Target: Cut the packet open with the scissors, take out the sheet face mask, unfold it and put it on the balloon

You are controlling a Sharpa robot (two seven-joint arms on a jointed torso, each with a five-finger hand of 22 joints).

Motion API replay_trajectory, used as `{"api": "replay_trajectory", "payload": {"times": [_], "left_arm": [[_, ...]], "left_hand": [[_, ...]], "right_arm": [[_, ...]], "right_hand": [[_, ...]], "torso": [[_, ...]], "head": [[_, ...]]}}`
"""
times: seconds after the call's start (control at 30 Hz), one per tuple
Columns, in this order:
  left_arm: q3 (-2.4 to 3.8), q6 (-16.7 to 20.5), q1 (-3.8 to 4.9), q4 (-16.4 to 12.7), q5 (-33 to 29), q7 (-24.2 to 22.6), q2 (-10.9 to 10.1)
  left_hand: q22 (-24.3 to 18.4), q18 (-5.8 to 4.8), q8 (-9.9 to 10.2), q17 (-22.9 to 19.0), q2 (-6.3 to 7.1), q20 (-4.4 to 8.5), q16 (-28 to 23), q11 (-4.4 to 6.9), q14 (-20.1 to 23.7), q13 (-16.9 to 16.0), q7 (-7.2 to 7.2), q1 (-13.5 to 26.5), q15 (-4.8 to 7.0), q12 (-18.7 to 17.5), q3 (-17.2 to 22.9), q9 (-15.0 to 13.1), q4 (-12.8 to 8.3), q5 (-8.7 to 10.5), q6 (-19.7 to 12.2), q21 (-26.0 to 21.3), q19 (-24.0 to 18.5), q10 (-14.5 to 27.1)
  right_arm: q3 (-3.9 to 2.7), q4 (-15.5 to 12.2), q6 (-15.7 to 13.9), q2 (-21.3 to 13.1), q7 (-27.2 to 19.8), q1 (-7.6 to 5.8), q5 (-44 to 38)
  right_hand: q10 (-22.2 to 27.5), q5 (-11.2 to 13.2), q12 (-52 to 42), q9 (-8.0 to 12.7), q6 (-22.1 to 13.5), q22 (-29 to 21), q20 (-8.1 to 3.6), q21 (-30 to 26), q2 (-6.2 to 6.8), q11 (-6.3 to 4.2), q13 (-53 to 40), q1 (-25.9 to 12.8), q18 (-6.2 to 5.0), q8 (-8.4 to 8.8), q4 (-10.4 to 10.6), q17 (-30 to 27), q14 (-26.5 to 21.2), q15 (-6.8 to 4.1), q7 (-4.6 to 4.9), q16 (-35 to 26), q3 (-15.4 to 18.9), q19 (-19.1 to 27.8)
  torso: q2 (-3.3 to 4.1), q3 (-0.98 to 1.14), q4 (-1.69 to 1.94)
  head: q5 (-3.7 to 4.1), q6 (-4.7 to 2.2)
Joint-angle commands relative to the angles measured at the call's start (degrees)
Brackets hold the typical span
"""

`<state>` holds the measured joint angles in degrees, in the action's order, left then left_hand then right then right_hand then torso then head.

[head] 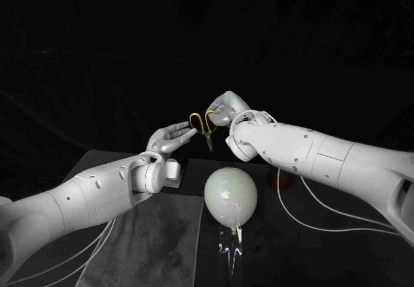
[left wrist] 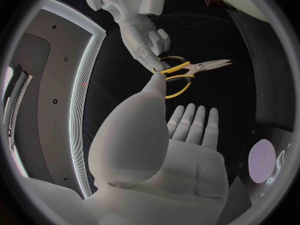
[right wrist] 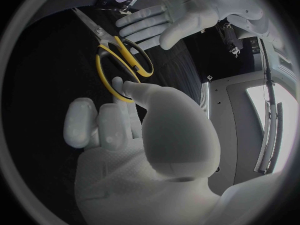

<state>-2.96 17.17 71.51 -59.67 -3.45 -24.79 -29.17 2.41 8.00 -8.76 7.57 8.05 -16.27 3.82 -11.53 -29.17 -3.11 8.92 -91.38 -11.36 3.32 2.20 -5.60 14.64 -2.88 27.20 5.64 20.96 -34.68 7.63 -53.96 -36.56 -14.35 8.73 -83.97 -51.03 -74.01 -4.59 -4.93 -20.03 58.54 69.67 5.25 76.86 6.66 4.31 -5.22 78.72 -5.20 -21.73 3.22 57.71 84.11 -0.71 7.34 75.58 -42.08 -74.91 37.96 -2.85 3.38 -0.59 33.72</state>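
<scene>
**Scissors (head: 203, 124) held in the air between the two hands**

Scissors with yellow handle loops hang above the black table (head: 302, 263), behind the pale balloon (head: 231, 190) and well above it. The right hand (head: 226, 109) grasps them at the loops: in the right wrist view its thumb lies against one yellow loop, and the blades point away and down, nearly together. The left hand (head: 173, 139) is released, with its fingers (left wrist: 194, 121) stretched out flat and apart just beside the loops. I cannot tell whether its thumb touches the handle. A grey cloth (head: 146, 239) lies on the table under the left arm.

I judge the scissors to be light and stiff, so they will not bend or sag. The smooth plastic loops may turn or slip between the fingers, because the hold is only at one end. The good place to take them is through or around the loops, never at the blades. A finger in each loop will be needed for cutting. The balloon looks thin and fragile, so the points should stay away from it.
</scene>
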Motion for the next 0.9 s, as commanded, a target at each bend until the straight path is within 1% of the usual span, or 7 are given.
{"api": "replay_trajectory", "payload": {"times": [0.03, 0.27, 0.5, 0.57, 0.7, 0.83, 0.9], "left_arm": [[0.00, -3.1, 0.16, 0.9, 1.4, 3.4, 0.8], [-0.08, -4.1, 0.21, 2.6, 1.5, 4.9, 2.2], [-0.14, -7.3, 0.24, 3.2, 1.4, 5.6, 2.9], [-0.15, -9.2, 0.25, 3.0, 1.3, 5.7, 2.9], [-0.15, -10.8, 0.25, 2.7, 0.8, 5.4, 3.1], [-0.15, -11.2, 0.25, 2.7, 0.1, 4.9, 3.3], [-0.15, -11.1, 0.25, 2.8, -0.4, 4.7, 3.4]], "left_hand": [[-0.1, 0.93, 0.3, -0.2, -0.19, -0.04, -0.4, 0.03, 0.6, 0.0, 3.70, -0.8, 0.11, -0.3, -0.9, -0.1, 0.5, 0.11, -0.7, -0.5, -1.2, 0.6], [-0.1, 1.28, 0.2, -0.2, -0.76, -0.06, -0.5, 0.04, 0.6, 0.0, 3.92, -1.8, 0.34, -0.2, -1.0, -0.2, 0.7, 0.11, -0.4, -0.6, -1.4, 0.1], [0.1, 1.79, -1.0, 0.2, -1.99, -0.12, -0.1, -0.07, -1.3, -0.2, 4.19, -3.3, 0.65, 0.3, -1.0, -1.0, 0.6, 0.12, 2.2, -0.5, -0.9, -2.6], [0.6, 1.82, -2.4, 1.1, -2.98, -0.37, 0.9, 0.42, -5.3, -0.5, 3.94, -4.3, 0.42, 0.8, -0.9, -1.8, 0.2, 0.06, 5.4, 0.8, 2.9, -5.8], [0.5, 1.59, -4.6, 1.5, -3.74, -0.43, 1.4, 0.62, -7.6, -0.9, 3.56, -5.0, 0.41, 1.9, -1.1, -3.1, 0.0, 0.12, 10.5, 0.7, 2.8, -11.9], [0.4, 1.74, -6.1, 2.2, -4.55, -0.40, 2.2, 0.93, -10.9, -0.9, 3.22, -5.8, 0.66, 2.4, -1.0, -4.0, -0.3, 0.12, 14.1, 0.6, 3.0, -13.8], [0.5, 1.99, -7.0, 2.9, -5.30, -0.36, 3.0, 0.91, -14.3, -1.0, 3.03, -6.6, 0.93, 2.8, -0.7, -4.4, -0.6, 0.11, 16.1, 0.8, 3.5, -15.7]], "right_arm": [[-0.07, -0.4, -1.3, 0.2, -1.1, 0.11, 1.2], [-0.08, -2.2, -1.8, 0.3, -1.1, 0.32, 2.1], [-0.09, -3.3, -2.0, 0.4, -1.3, 0.39, 2.4], [-0.10, -3.5, -2.0, 0.4, -1.2, 0.43, 2.6], [-0.10, -3.7, -2.0, 0.5, -1.0, 0.47, 3.1], [-0.10, -3.8, -2.0, 0.5, -0.9, 0.50, 3.5], [-0.11, -3.9, -2.0, 0.5, -0.9, 0.52, 3.7]], "right_hand": [[-1.5, -0.3, 0.1, -0.1, -0.4, 0.1, -0.04, 0.1, -0.37, -0.97, -0.1, -0.4, 0.35, -0.39, -0.5, 0.1, 0.5, -0.28, 0.02, 0.3, -0.8, -0.3], [-1.5, -0.5, 0.2, -0.3, -0.5, 0.0, -0.03, 0.1, -0.38, -0.96, -0.1, -0.5, 0.33, -0.49, -0.7, 0.1, 0.5, -0.27, 0.03, 0.4, -0.8, -0.2], [-1.5, -0.5, 0.2, -0.4, -0.5, 0.0, -0.03, 0.1, -0.39, -0.96, -0.1, -0.5, 0.33, -0.53, -0.7, 0.1, 0.5, -0.27, 0.04, 0.4, -0.9, -0.2], [-1.5, -0.5, 0.2, -0.4, -0.5, 0.0, -0.03, 0.1, -0.39, -0.96, -0.1, -0.5, 0.33, -0.53, -0.7, 0.1, 0.5, -0.27, 0.04, 0.4, -0.9, -0.2], [-1.5, -0.6, 0.2, -0.4, -0.6, 0.0, -0.02, 0.1, -0.42, -0.95, -0.2, -0.6, 0.32, -0.58, -0.8, 0.2, 0.5, -0.26, 0.04, 0.4, -0.9, -0.2], [-1.5, -0.6, 0.2, -0.5, -0.6, -0.1, -0.02, 0.0, -0.43, -0.94, -0.2, -0.6, 0.29, -0.59, -0.8, 0.2, 0.5, -0.26, 0.05, 0.4, -0.9, -0.1], [-1.5, -0.6, 0.2, -0.5, -0.6, -0.1, -0.02, 0.0, -0.43, -0.94, -0.2, -0.6, 0.29, -0.59, -0.8, 0.2, 0.5, -0.26, 0.05, 0.4, -0.9, -0.1]], "torso": [[0.13, -0.10, 0.04], [0.01, 0.06, -0.01], [-0.03, 0.09, -0.04], [-0.03, 0.08, -0.04], [0.00, 0.08, 0.00], [0.01, 0.10, 0.06], [0.00, 0.08, -0.03]], "head": [[-0.90, 0.09], [-1.33, 0.32], [-1.43, 0.37], [-1.42, 0.36], [-1.33, 0.30], [-1.45, 0.19], [-1.37, 0.13]]}}
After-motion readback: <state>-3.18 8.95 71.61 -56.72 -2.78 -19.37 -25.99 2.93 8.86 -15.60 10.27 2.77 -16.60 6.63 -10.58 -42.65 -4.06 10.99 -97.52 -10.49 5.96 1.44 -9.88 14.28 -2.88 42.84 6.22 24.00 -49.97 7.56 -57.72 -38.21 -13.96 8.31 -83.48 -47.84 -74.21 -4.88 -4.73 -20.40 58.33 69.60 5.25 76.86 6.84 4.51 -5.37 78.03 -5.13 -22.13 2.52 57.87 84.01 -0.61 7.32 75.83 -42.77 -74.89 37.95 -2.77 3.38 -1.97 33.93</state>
